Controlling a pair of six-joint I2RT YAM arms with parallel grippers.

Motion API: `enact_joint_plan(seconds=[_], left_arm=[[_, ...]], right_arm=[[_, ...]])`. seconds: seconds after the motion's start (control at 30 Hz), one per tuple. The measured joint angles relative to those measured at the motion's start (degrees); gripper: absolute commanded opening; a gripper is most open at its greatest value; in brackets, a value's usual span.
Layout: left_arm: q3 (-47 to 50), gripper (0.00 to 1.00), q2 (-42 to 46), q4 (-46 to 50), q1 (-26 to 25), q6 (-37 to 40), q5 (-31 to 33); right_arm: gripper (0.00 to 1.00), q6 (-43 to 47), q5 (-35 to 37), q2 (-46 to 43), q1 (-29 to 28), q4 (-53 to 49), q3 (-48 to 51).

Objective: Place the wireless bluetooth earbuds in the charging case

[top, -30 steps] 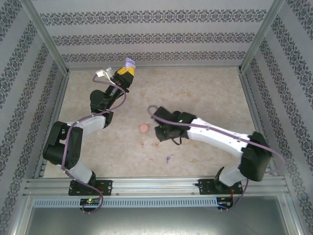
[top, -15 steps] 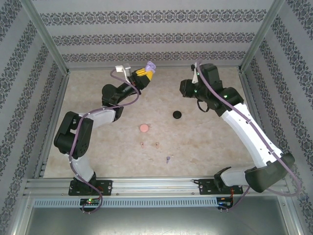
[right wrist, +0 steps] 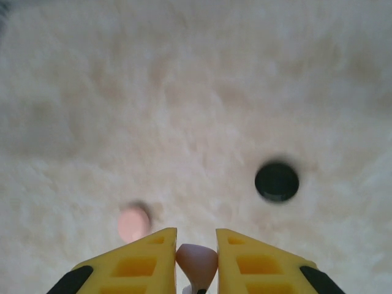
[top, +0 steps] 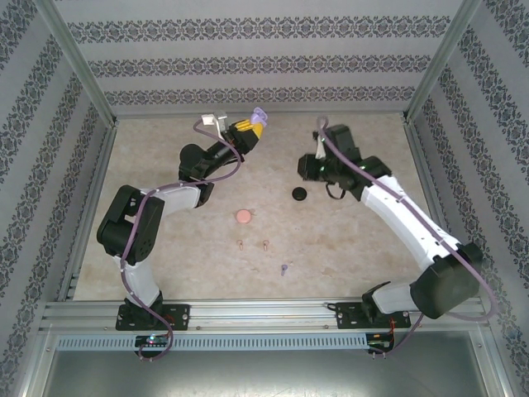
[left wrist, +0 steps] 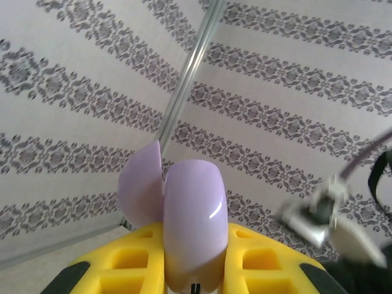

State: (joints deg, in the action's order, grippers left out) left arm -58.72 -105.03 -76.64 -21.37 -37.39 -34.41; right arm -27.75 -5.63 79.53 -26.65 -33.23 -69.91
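A: Count three earbuds loose on the desk (top: pixel 364 248), toward the near edge: a tan earbud (top: pixel 240 245) just beside its twin (top: pixel 265 245), and a purple earbud (top: pixel 284 269) a little nearer the arm bases. Touched by neither tool.

B: Find no black earbuds at this size. Cases?

A: Note the pink case (top: pixel 244 216) and the black case (top: pixel 299 193) lying flat mid-desk, apart from each other. See the purple case (left wrist: pixel 195 208) lifted clear of the desk toward the back wall, lid (left wrist: pixel 139 184) apparently swung aside.

B: Judge that as presenting the open cavity for feeding a bud in with the other arm. Left tool (left wrist: pixel 195 248)?

A: Nearly pressed together, pinching the purple case edge-on between yellow fingers (left wrist: pixel 122 263).

B: And the right tool (right wrist: pixel 196 245)?

A: Hovers above the desk near the black case, narrowly parted, nipping a small pinkish piece (right wrist: pixel 196 260). Looks like an earbud.

B: Guess a carry toward a case. Watch for slip from so thin a grip.
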Motion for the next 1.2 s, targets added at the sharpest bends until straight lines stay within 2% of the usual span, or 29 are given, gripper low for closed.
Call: enact_joint_plan(seconds=[0.23, 0.47, 0.63, 0.73, 0.93, 1.03, 1.2], left_arm=[[2.3, 0.00, 4.6, 7.2, 0.1, 0.5, 4.1], [3.5, 0.00, 9.0, 9.0, 0.1, 1.3, 6.3], [4.0, 0.00, 9.2, 10.8, 0.2, 1.4, 6.3], [4.5, 0.00, 9.2, 11.3, 0.2, 1.4, 6.4], [4.7, 0.00, 9.2, 11.6, 0.5, 1.3, 6.6], [4.7, 0.00, 9.2, 11.6, 0.5, 1.2, 6.4], [4.2, 0.00, 9.2, 13.0, 0.5, 0.1, 3.6]], right_arm=[[0.18, -2.5, 1.9, 6.6, -6.6, 2.4, 12.9], [0.19, -5.4, 5.8, 14.2, -12.0, 4.2, 15.1], [0.29, -7.0, 7.7, 17.4, -13.3, 4.4, 15.1], [0.40, -7.8, 8.4, 18.5, -13.4, 4.5, 15.1], [0.63, -8.3, 8.7, 18.1, -14.4, 4.8, 14.9], [0.68, -8.1, 8.3, 14.9, -13.2, 3.2, 14.9], [0.66, -7.5, 4.2, 1.3, -6.2, 3.2, 11.8]])
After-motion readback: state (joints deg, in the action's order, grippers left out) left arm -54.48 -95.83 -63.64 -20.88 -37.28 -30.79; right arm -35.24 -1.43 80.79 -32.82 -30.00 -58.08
